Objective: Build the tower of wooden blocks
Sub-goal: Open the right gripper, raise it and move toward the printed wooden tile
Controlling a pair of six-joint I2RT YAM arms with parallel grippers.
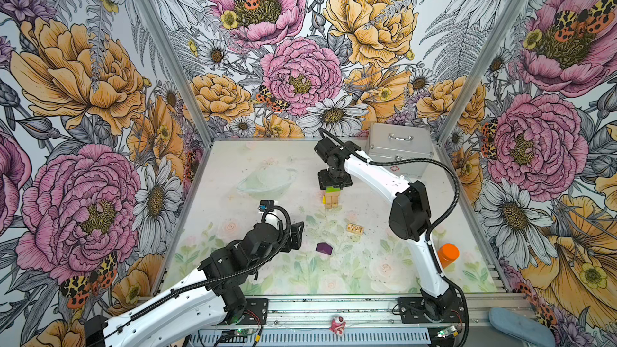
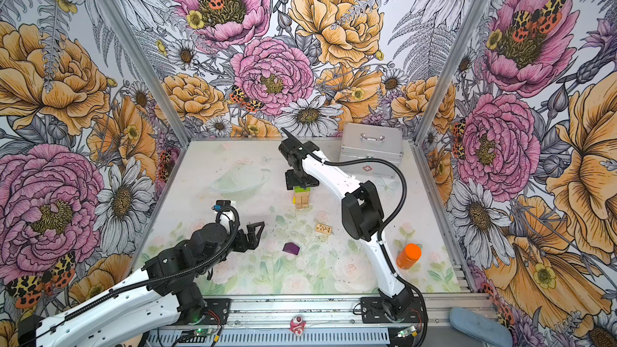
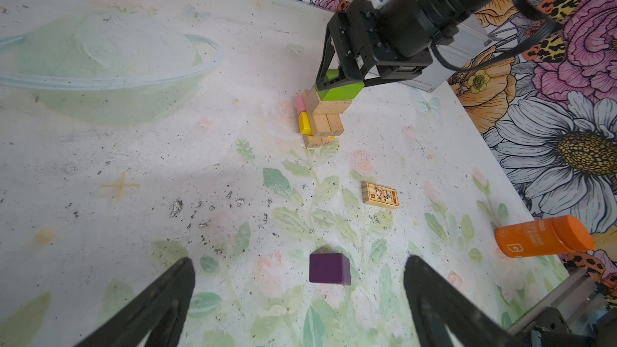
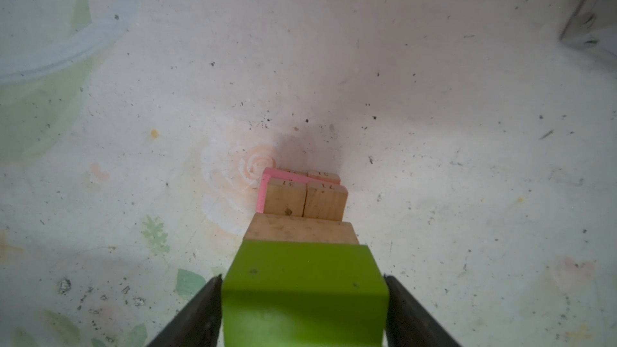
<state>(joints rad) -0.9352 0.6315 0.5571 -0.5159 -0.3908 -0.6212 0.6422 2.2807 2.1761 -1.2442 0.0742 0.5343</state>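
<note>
The tower stands mid-table: tan planks low, a yellow block and a pink block at its side, a tan plank above. A lime-green block rests on top. My right gripper comes down from above, a finger pressed against each side of it. A dark purple block lies on the mat in front of my left gripper, which is open and empty. A tan block with a printed face lies loose nearer the right arm.
An orange bottle stands upright by the right wall near the right arm's base. A silver metal case stands in the back right corner behind the right arm. Floral walls close in three sides.
</note>
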